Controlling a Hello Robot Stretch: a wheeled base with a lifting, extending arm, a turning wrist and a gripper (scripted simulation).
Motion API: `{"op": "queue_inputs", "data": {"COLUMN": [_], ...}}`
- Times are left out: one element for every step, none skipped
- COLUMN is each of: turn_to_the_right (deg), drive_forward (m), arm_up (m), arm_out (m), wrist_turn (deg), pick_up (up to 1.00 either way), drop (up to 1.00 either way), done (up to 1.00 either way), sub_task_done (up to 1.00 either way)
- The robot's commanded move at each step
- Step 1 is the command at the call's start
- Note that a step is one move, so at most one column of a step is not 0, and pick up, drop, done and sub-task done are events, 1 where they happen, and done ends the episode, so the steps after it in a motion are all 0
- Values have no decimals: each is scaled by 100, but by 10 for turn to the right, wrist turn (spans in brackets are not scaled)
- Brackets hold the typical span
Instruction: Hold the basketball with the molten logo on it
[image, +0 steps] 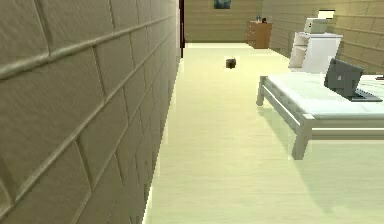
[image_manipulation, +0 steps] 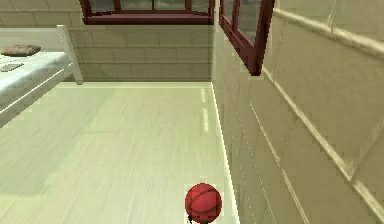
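1 round red basketball (image_manipulation: 202, 201) sits on the smooth pale floor (image_manipulation: 120, 140) at the arm side view's near edge, just beside the large-block wall (image_manipulation: 300, 120) on the right; a dark wood-framed window (image_manipulation: 245, 35) is set farther along it. The pincer's state cannot be told.

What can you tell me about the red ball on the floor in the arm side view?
The ball is round, reddish-orange, with thin dark seam lines curving across it, like a rubber basketball. It lies on the pale floor, low in the arm side view, close to the foot of the block wall; whether it touches the wall cannot be told. No logo can be made out.
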Motion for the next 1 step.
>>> {"op": "queue_inputs", "data": {"turn_to_the_right": [0], "drive_forward": [0], "arm_up": [0], "arm_out": [0], "wrist_turn": [0], "pick_up": [0], "drop": [0], "done": [100], "sub_task_done": [0]}}
